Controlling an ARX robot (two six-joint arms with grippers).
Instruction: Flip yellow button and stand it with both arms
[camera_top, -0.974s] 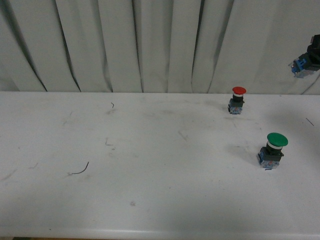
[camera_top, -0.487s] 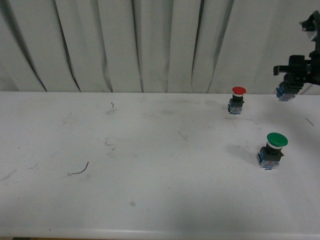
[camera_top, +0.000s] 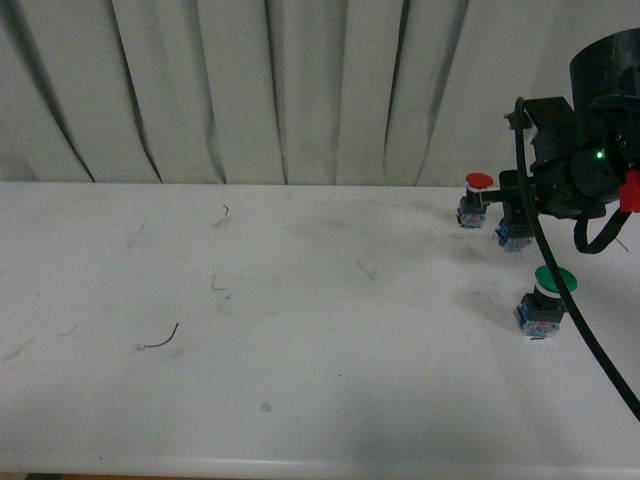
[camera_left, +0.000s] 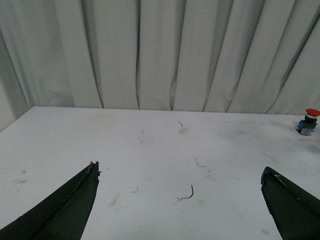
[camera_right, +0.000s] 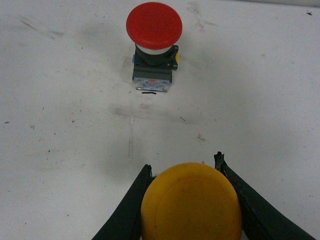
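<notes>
The yellow button (camera_right: 190, 207) fills the near part of the right wrist view, its round yellow cap facing the camera. My right gripper (camera_right: 183, 167) is shut on it, one black finger on each side. In the front view only its blue-grey base (camera_top: 514, 238) shows, under the right gripper (camera_top: 512, 222), low over the table beside the red-capped switch (camera_top: 477, 200). My left gripper (camera_left: 179, 171) is open over bare table and holds nothing. The left arm is out of the front view.
The red-capped switch (camera_right: 153, 47) stands upright just beyond the held button. A green-capped switch (camera_top: 545, 296) stands nearer the front right. The right arm's black cable (camera_top: 570, 300) hangs past it. A small curl of wire (camera_top: 160, 340) lies on the white table (camera_top: 300, 300). Curtains hang behind.
My right arm has come down and leftward from the upper right edge with the button. It is now low beside the red-capped switch.
</notes>
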